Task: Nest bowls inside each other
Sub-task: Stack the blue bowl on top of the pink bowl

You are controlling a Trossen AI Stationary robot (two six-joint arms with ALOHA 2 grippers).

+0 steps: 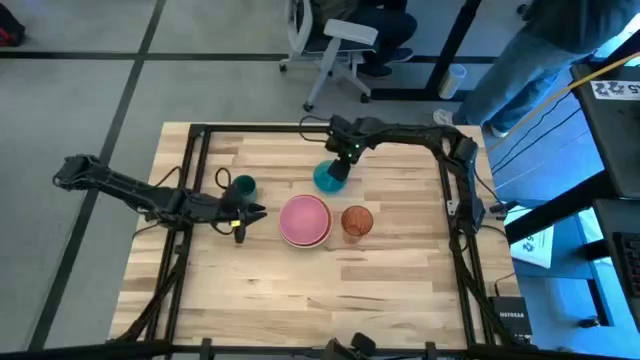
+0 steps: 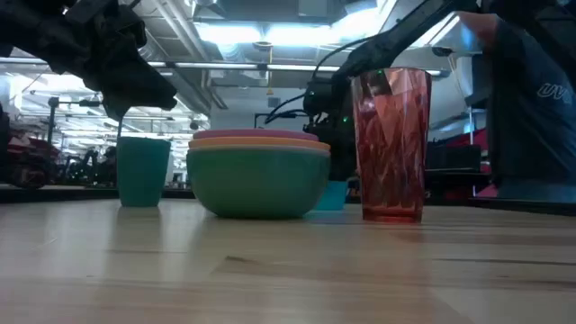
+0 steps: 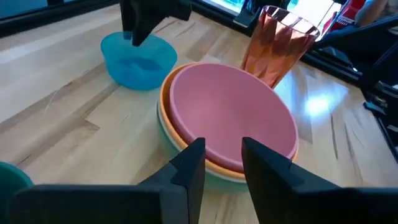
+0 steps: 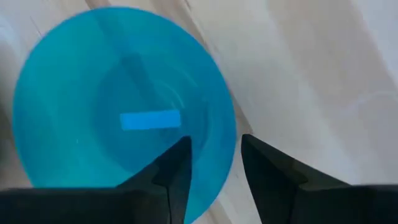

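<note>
stack: pink round plastic bowl nested in orange bowl, that in green bowl; centre of wooden table in high view
blue bowl: round blue plastic bowl just above the stack in high view, apart from it
red cup: reddish-brown faceted plastic cup upright, just right of stack
teal cup: dark-teal plastic cup upright, left of stack
right gripper: over blue bowl, jaws straddling its rim, slightly apart, not clamped
left gripper: just left of stack, jaws released, narrow gap, holding nothing
background: person and office chair at frame top
</note>
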